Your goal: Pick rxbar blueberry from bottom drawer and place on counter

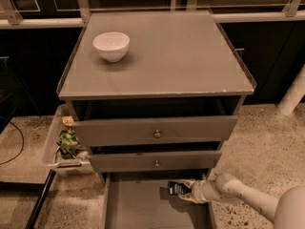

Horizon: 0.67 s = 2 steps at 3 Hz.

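The rxbar blueberry point(178, 189) is a small dark bar with pale print, held over the right side of the open bottom drawer point(143, 209). My gripper point(187, 191) comes in from the lower right and is shut on the bar's right end, lifting it a little above the drawer's grey floor. The counter point(162, 56) is the flat grey top of the cabinet, well above the gripper.
A white bowl point(111, 46) stands on the counter's back left. Two knobbed drawers point(155, 133) sit above the bottom drawer, just over the gripper. A clear bin of snack packets point(64, 144) stands left of the cabinet. A white post point(293, 94) stands at right.
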### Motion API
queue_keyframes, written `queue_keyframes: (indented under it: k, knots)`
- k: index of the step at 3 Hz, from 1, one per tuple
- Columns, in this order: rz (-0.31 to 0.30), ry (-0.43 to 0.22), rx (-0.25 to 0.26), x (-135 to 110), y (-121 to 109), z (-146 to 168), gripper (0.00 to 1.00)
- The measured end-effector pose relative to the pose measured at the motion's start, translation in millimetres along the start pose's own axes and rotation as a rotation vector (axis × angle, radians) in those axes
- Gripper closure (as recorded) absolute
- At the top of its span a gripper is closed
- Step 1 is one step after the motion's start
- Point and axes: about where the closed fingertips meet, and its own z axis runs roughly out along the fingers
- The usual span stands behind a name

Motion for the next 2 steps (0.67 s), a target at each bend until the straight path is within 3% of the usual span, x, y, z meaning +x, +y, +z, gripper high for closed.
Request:
queue_keyframes:
  k: [2]
  knots:
    - [-0.013,-0.014,0.009,-5.7,0.4,-5.7,1.00]
